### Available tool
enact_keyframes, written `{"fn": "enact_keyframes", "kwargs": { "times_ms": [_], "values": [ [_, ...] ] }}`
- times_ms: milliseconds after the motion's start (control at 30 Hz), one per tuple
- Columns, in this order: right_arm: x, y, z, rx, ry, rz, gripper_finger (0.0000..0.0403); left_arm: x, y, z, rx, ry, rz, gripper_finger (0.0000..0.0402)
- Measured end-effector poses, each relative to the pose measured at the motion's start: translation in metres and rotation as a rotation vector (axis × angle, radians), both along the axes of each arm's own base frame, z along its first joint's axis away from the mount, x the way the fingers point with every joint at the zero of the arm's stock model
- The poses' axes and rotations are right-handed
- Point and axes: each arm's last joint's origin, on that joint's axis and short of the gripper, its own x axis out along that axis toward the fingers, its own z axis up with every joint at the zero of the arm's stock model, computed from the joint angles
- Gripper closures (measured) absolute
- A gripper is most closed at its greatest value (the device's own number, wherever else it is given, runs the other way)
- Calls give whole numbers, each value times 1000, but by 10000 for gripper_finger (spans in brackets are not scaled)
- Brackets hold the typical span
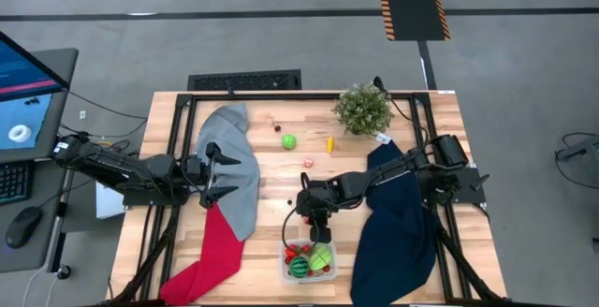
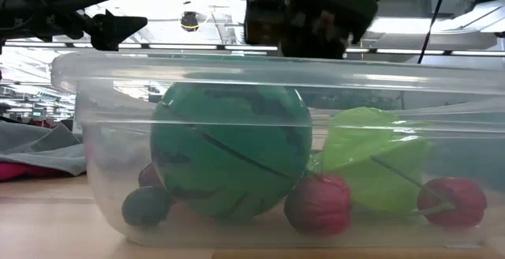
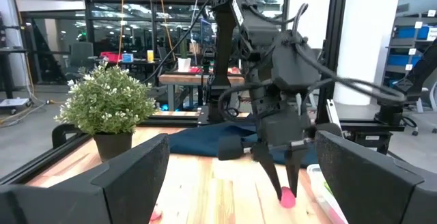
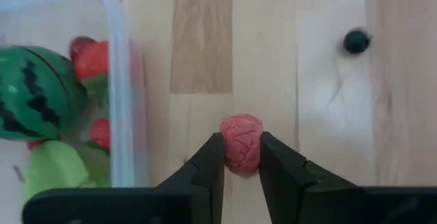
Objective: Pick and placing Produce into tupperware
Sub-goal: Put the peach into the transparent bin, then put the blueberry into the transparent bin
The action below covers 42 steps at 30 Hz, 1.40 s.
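While the right gripper (image 4: pixel 241 157) hangs just beside the tupperware (image 4: pixel 117 80), its two dark fingers (image 4: pixel 208 162) are pinched onto a small pink raspberry-like fruit (image 4: pixel 241 142), one pad pressing each side of it. In the left wrist view the same pink fruit (image 3: pixel 287 197) shows at the tips of that gripper, close above the wooden table (image 1: pixel 281 171), outside the container's wall.

Inside the clear tupperware (image 2: pixel 102 156) lie the striped watermelon ball (image 2: pixel 229 152), a light green leafy piece (image 2: pixel 371 164), several red berries (image 2: pixel 317 202) and a dark round fruit (image 2: pixel 146 206).

Well apart from the container, toward the potted plant (image 1: pixel 362 109), a green fruit (image 1: pixel 288 141), a yellow piece (image 1: pixel 329 143) and a pink piece (image 1: pixel 307 162) rest on the bare wood.

Over the grey cloth (image 1: pixel 234 167) at the table's left side, the left gripper (image 1: pixel 213 171) hovers with its fingers spread wide and nothing between them. A red cloth (image 1: pixel 211 251) lies below it, and a dark blue cloth (image 1: pixel 393 232) covers the right side.
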Motion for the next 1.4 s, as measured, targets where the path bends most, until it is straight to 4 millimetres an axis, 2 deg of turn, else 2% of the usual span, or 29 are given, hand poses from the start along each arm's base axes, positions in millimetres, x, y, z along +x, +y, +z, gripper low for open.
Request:
{"fn": "enact_keyframes", "kwargs": {
  "times_ms": [100,367,633,867,967,1233,1400],
  "values": [
    [2,6,11,-8,9,13,303,0,0,0,-7,0,-1,47],
    [2,37,35,-39,-20,17,303,0,1,-2,-15,16,34,47],
    [-11,78,40,15,-36,0,303,0,1,-3,-57,28,34,47],
    [-19,99,42,44,-57,5,289,1,1,-3,-119,30,26,47],
    [-18,100,39,42,-49,-21,264,1,1,-3,-111,33,28,47],
    [-13,89,38,25,-45,-59,155,1,1,-3,-132,31,21,47],
    [-11,84,38,-17,-65,-11,134,1,1,-2,-153,42,14,47]
  ]
}}
